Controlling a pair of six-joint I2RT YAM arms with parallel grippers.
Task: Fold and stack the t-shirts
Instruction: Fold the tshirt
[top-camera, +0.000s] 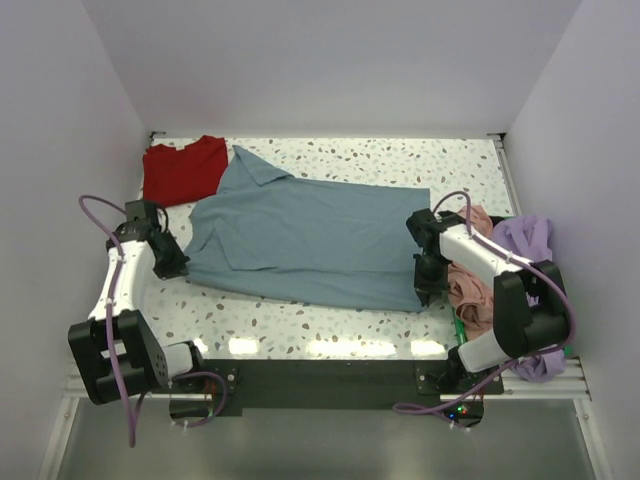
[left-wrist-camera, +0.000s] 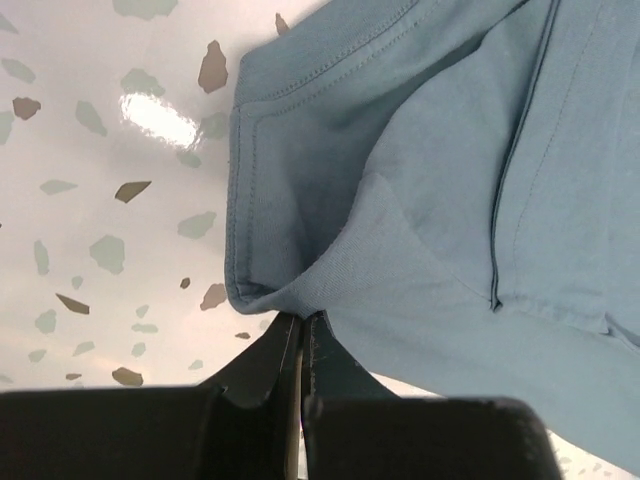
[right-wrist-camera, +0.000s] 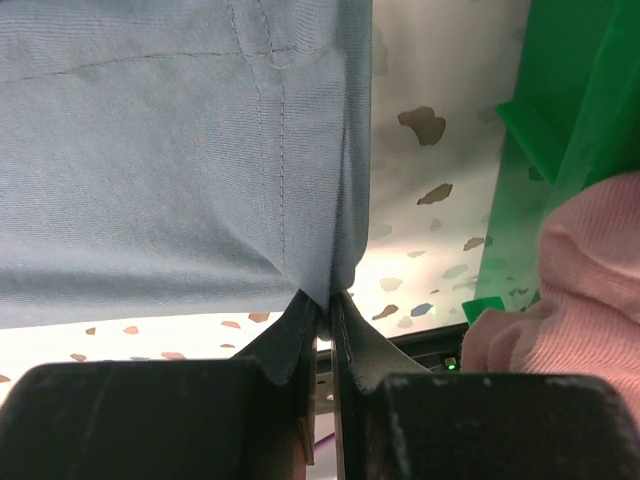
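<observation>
A slate-blue t-shirt (top-camera: 310, 235) lies spread across the middle of the table, partly folded. My left gripper (top-camera: 178, 266) is shut on its near left corner; the left wrist view shows the cloth (left-wrist-camera: 420, 170) pinched at the fingertips (left-wrist-camera: 303, 318). My right gripper (top-camera: 424, 290) is shut on its near right corner, the cloth (right-wrist-camera: 180, 150) pinched at the fingertips (right-wrist-camera: 328, 298). A red t-shirt (top-camera: 182, 168) lies folded at the far left. A salmon-pink shirt (top-camera: 470, 285) and a lavender shirt (top-camera: 528, 240) are heaped at the right.
A green bin (right-wrist-camera: 570, 110) stands at the right edge with the pink cloth (right-wrist-camera: 560, 290) spilling over it. The terrazzo table (top-camera: 400, 160) is walled on three sides. A dark base bar (top-camera: 320, 375) runs along the near edge.
</observation>
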